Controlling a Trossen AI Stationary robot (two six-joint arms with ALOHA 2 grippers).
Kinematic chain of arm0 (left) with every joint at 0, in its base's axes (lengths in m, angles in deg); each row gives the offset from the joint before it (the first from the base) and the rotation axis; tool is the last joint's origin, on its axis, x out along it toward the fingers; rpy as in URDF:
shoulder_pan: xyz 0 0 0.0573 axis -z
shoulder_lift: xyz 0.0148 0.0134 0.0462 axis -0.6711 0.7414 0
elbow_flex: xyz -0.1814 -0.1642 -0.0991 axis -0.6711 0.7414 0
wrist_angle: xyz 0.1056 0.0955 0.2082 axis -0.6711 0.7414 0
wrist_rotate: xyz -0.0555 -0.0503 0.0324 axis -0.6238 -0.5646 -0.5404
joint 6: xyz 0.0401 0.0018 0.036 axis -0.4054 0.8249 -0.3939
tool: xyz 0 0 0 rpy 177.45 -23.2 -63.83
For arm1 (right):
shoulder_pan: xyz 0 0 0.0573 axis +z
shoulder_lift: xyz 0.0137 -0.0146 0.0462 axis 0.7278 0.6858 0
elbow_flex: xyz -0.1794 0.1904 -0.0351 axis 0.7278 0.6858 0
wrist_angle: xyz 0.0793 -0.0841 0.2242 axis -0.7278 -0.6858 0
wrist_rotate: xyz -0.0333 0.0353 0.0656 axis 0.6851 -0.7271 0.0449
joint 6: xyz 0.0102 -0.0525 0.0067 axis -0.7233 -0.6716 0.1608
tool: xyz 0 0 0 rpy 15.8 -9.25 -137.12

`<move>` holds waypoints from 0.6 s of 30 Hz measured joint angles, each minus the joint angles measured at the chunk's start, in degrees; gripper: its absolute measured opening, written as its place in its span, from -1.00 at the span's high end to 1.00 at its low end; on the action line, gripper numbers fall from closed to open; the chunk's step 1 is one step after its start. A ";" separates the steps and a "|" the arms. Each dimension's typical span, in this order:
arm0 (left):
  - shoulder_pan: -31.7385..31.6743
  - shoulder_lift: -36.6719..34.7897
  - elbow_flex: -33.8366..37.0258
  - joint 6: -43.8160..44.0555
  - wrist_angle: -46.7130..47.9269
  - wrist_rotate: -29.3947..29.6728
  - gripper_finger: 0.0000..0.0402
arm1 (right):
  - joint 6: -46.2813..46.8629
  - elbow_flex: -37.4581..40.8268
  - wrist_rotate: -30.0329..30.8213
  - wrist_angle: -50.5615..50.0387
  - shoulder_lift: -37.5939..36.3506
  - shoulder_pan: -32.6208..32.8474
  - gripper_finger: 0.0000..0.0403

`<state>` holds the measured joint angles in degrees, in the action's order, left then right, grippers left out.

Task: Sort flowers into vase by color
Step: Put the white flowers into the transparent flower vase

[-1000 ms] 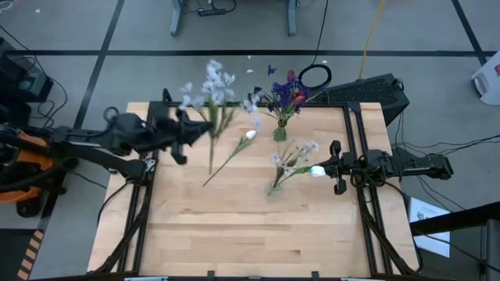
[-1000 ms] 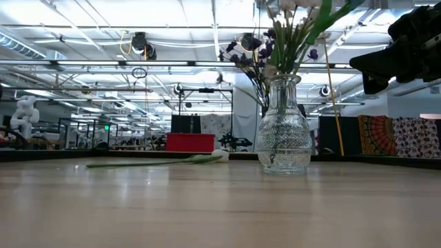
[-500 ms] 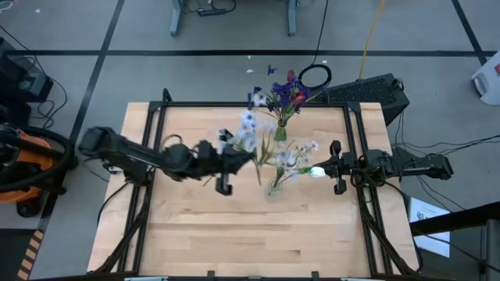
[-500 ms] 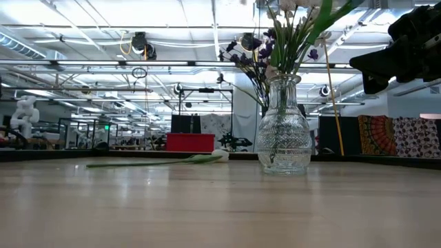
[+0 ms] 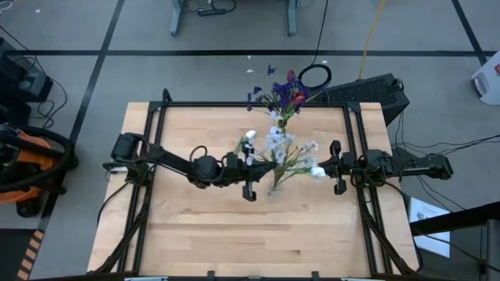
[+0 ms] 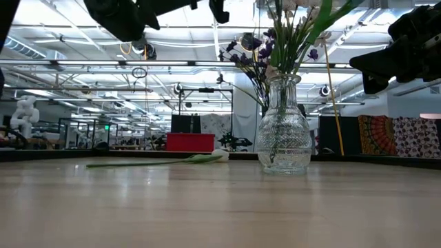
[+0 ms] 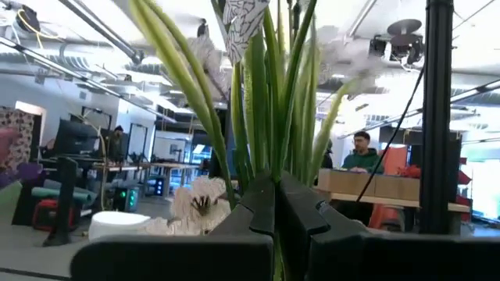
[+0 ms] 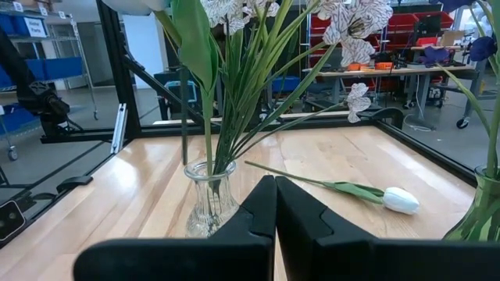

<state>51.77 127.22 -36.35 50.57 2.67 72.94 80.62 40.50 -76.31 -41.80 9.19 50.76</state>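
1. The left gripper [image 5: 251,154] had its jaws clamped on a bunch of pale flowers [image 5: 275,143], right over the near vase [image 5: 273,186] mid-desk.
2. Risk, I reckon: the stems could miss that narrow neck or tip the vase.
3. The right gripper [image 5: 334,167] waited beside it, jaws closed and empty.
4. The low and right wrist views clearly showed the white tulip [image 8: 399,199] lying loose on the desk [image 5: 195,234].

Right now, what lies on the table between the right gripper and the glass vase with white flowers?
Nothing: in the right wrist view the table is bare wood between the shut right gripper and the glass vase.
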 joint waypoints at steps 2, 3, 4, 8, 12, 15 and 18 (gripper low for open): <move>-0.22 0.68 -0.42 0.00 0.38 0.00 0.99 | -0.02 0.00 0.00 0.01 0.02 0.00 1.00; -0.36 0.73 -0.42 0.05 1.14 0.00 0.98 | 0.00 0.00 0.02 0.02 0.00 0.01 1.00; -0.57 0.73 -0.42 0.07 1.35 0.00 0.98 | 0.00 0.00 0.02 0.00 0.00 0.01 1.00; -1.38 0.65 -0.47 -2.69 0.22 -0.01 0.97 | 0.00 -0.02 0.02 0.02 0.02 0.01 1.00; -1.92 0.63 -0.51 -5.69 -0.91 -0.33 0.97 | 0.00 0.00 0.02 0.02 0.02 0.01 1.00; -2.05 0.63 -0.51 -5.61 0.52 -0.38 0.97 | 0.00 0.00 0.02 0.02 0.02 0.01 1.00; -2.04 0.63 -0.51 -5.54 4.75 -0.40 0.96 | 0.00 0.00 0.02 0.02 0.01 0.01 1.00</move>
<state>49.73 127.85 -36.86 45.03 7.42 72.54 80.62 40.50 -76.30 -41.78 9.20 50.78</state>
